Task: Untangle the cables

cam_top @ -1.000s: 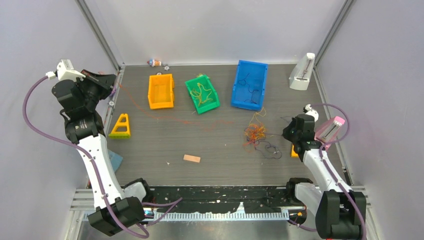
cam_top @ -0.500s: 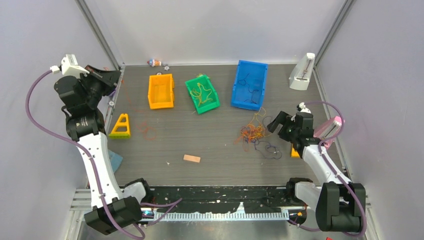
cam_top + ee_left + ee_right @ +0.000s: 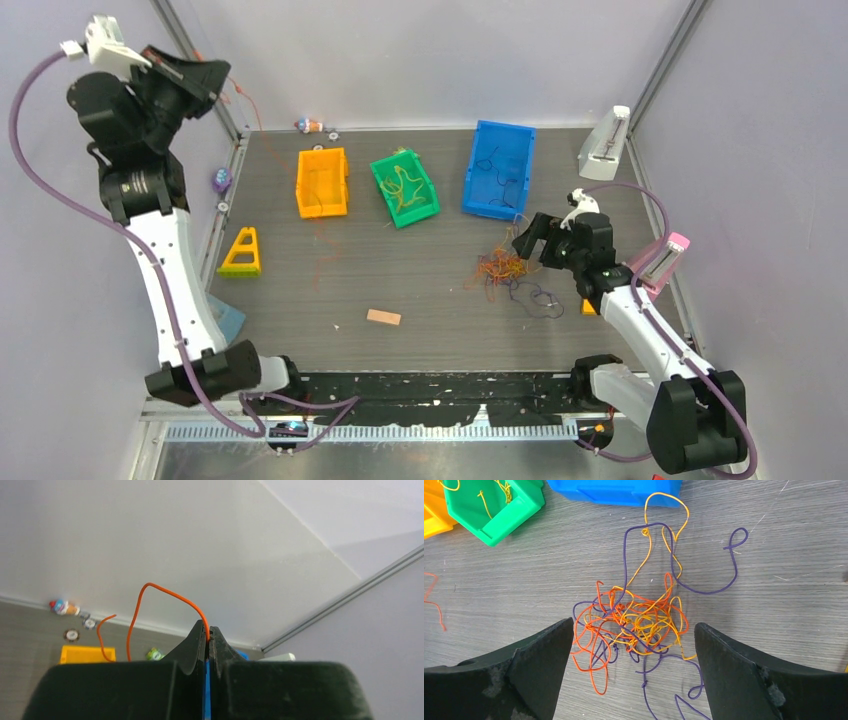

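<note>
- Cables point(image 3: 503, 268), top view: thin yellow, orange-red and dark purple strands lie in a loose knot on the table point(image 3: 420, 300), just in front of the blue bin point(image 3: 498, 170). Dark loops trail off on the side away from the bin.
- The right gripper point(image 3: 528, 240) sits just beside the knot, in front of the blue bin's near end, with its jaws spread wide. Whether it touches a strand cannot be told here.
- The left gripper point(image 3: 205, 75) is raised high, far to the left of the blue bin, with its jaws pressed together. One orange cable point(image 3: 238, 95) drops from it as a long, thin line slanting down toward the table, well left of the blue bin.
- Left wrist view: the left gripper point(image 3: 207, 630) pinches the orange cable point(image 3: 165, 591) at the very tips. The strand rises from the pinch, arches over to the left and runs down again, so its long axis is roughly upright. Only a sliver of the blue bin point(image 3: 206, 690) shows, between the fingers.
- Right wrist view: the knot of cables point(image 3: 634, 622) lies below the blue bin point(image 3: 614, 490), orange-red mostly on the left and yellow in the middle. Purple and yellow loops reach up toward the bin, and a purple hook curls off to the right.
- The right gripper point(image 3: 634, 627) has its fingers point(image 3: 539, 665) standing wide on either side of the knot, gripping nothing.
</note>
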`<state>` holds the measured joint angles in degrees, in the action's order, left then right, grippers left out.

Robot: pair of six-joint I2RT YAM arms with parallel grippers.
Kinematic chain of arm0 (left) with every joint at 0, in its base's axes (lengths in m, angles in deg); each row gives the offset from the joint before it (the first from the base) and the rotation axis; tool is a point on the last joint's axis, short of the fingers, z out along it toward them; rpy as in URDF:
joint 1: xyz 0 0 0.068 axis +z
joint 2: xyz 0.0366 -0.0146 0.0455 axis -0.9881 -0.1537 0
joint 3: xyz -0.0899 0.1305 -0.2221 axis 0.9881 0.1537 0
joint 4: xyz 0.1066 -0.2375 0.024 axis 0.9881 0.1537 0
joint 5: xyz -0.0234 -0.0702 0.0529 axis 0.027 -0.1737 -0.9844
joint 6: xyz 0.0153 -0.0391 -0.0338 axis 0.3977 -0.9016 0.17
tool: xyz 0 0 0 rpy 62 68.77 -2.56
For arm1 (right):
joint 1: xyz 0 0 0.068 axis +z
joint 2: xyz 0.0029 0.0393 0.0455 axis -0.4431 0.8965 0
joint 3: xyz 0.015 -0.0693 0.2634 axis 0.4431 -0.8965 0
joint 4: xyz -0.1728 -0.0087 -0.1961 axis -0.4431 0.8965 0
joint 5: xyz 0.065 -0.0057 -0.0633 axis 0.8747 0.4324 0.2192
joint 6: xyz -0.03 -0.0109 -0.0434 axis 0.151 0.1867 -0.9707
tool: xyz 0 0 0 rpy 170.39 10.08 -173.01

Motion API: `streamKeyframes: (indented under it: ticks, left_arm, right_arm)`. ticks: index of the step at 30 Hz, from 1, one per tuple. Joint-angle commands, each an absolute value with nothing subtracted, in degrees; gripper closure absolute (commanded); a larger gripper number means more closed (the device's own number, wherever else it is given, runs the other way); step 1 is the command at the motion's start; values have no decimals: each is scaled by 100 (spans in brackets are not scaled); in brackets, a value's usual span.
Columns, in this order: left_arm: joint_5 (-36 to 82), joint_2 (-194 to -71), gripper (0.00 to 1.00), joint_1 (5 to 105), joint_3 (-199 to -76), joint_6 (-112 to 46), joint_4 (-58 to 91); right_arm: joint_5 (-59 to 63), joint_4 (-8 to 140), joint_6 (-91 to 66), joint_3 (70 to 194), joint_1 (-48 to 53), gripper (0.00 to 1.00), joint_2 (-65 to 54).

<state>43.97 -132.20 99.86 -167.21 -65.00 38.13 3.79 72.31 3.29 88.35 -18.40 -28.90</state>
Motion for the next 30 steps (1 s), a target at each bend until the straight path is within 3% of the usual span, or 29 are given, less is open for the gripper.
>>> streamKeyframes:
  ticks: [1, 8, 11, 18, 22, 30]
  left_arm:
    - [4585, -14154, 100, 9940, -18279, -6792, 3991]
    - [4641, -15876, 100, 9870, -20669, -7384, 3997]
    - [4623, -16211, 100, 9848, -20884, -7717, 3572]
    - [4504, -15706, 100, 9548, -18601, -7048, 2861]
    - [3800, -15216, 100, 9098, -17302, -5897, 3165]
    - [2743, -14769, 100, 8552, -15390, -5022, 3028]
  right_arm:
    - [437, 6945, 217, 9099, -1802, 5, -2924]
    - [529, 6907, 226, 9283, -1796, 5, -2830]
    - [541, 6928, 221, 9362, -1795, 5, -2830]
    - [610, 6859, 249, 9334, -1795, 5, -2845]
    - [660, 6864, 235, 9278, -1793, 5, -2885]
    - [735, 6865, 230, 9235, -1795, 5, -2957]
